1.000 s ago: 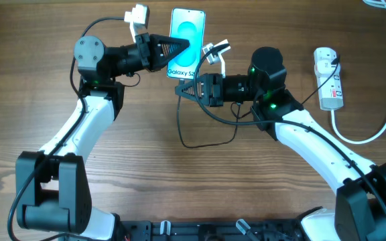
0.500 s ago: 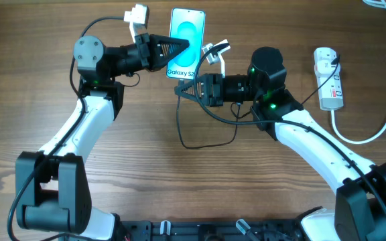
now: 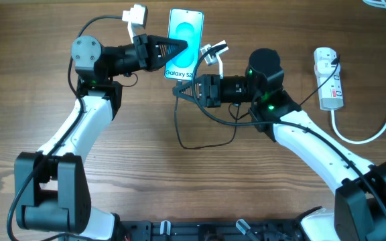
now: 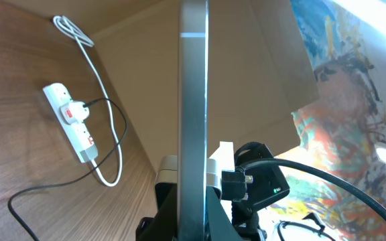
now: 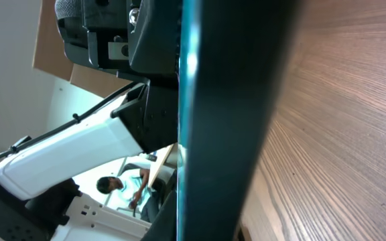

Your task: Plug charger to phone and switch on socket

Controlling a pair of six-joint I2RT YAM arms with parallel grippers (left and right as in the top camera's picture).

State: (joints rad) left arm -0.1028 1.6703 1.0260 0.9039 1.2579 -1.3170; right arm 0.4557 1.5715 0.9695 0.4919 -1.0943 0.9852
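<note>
Turquoise and flat, the phone (image 3: 183, 37) sits slightly further left than before, clamped in my left fingers (image 3: 169, 45); below it my right fingers (image 3: 189, 86) pinch the thin black charger (image 3: 179, 124).

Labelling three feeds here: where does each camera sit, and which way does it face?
Overhead: above the table, facing down; both arms, left hand and right hand at the phone, socket beside.
Left wrist: on left arm, looking along the phone's edge toward the socket.
Right wrist: on right arm, close against the phone; left arm beyond.
Shared: phone in all three; socket in the first two.
</note>
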